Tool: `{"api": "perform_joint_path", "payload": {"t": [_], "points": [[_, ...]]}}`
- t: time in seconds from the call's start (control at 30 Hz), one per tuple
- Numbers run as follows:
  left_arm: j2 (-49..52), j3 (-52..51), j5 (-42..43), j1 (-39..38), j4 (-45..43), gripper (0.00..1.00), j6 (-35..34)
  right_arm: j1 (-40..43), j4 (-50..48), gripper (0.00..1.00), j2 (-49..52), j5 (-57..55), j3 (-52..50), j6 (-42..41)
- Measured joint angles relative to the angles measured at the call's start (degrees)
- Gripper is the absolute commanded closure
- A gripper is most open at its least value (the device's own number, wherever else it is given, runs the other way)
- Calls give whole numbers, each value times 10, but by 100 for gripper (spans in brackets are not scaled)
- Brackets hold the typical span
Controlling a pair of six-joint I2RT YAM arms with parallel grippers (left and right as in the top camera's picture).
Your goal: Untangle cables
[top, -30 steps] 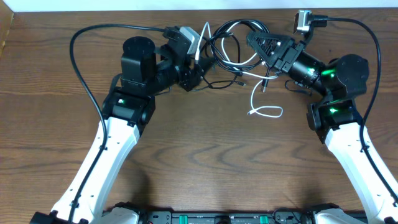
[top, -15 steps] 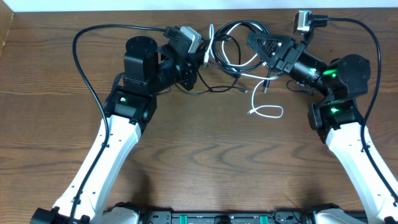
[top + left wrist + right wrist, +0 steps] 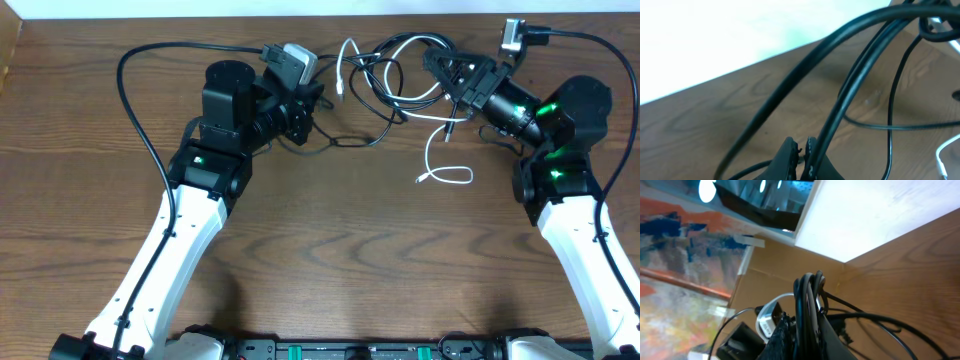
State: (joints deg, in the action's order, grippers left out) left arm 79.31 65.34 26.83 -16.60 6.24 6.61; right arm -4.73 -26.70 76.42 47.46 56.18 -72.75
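At 12 o'clock your left pincer has just clamped the cables, while your right pincer, gripping their coils, has drawn them toward 3 o'clock, stretching the tangle.

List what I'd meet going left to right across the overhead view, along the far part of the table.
left arm → left gripper → black cables → right gripper → right arm
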Motion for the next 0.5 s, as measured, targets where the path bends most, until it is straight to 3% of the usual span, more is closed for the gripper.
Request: {"api": "perform_joint_path", "payload": {"t": [0.33,0.5], "points": [[0,0,0,0,104,93,18,9,-54,99,0,-12,0,5],[0,0,-9,0,111,92,27,9,-84,99,0,-2,0,-7]]}}
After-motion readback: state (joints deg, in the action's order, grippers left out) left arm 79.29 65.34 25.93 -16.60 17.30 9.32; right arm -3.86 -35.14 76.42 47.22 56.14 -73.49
